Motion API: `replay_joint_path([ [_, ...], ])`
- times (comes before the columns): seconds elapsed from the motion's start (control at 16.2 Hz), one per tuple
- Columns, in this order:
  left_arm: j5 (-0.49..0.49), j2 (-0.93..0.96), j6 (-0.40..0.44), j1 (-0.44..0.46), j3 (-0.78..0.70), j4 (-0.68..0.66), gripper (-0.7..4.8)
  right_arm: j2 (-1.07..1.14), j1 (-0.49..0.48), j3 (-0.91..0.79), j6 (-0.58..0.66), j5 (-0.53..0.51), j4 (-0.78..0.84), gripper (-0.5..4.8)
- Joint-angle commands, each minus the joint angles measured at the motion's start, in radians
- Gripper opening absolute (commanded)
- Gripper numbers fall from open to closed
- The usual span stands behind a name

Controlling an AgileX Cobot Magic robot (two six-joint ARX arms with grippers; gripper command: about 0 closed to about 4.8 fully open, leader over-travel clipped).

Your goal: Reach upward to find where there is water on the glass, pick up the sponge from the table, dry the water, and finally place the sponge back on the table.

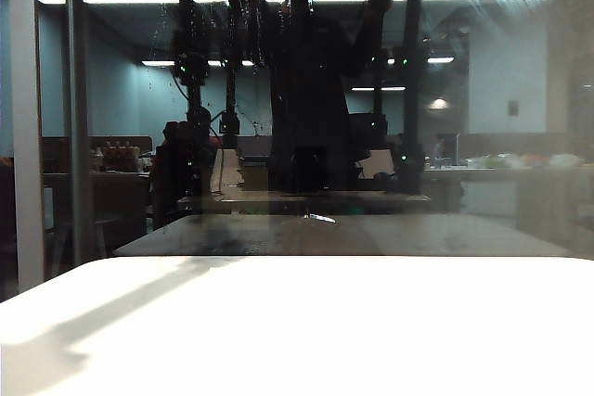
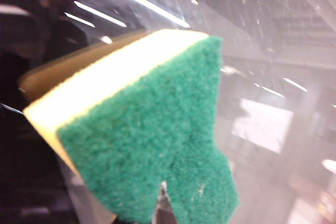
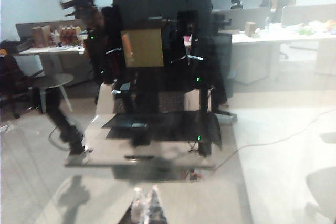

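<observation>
Sponge first — it fills the left wrist view, a thick yellow block with a green scrubbing face turned toward the camera. The left gripper has its jaws clamped on the sponge; only a thin metal tip shows at the notch in the wavy edge. The sponge is up against the glass, or very close to it — I cannot tell if it touches. A dim brown copy of the sponge shows in the pane right behind it.

Faint whitish flecks and short streaks of water show on the pane in that view. In the exterior view, thin pale lines of water run down the upper part of the glass, near the middle and a little to the left. A grey frame bar stands at the far left of the pane. A dark person and the mirrored arms show in the glass too.

The table is white and flat on the near side, with a soft shadow across its left part.

The right gripper is high and points at the glass. Its pale fingertips sit close together, touching, and hold nothing. It is well apart from the sponge. The left gripper is not in the exterior view.
</observation>
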Motion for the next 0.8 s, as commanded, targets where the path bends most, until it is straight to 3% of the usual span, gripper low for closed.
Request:
replay_joint_path([
  [0.06,0.014,0.032,0.001,-0.059,0.005,0.008,-0.06,0.000,0.000,0.002,-0.003,0.002,0.011,-0.05],
  [0.68,0.040,0.124,0.016,-0.234,0.005,0.009,-0.06,0.005,0.000,0.002,-0.003,0.002,0.010,-0.05],
  [0.8,0.035,0.124,0.016,-0.234,0.005,0.019,-0.06,0.005,0.000,0.002,-0.003,0.002,0.010,-0.05],
])
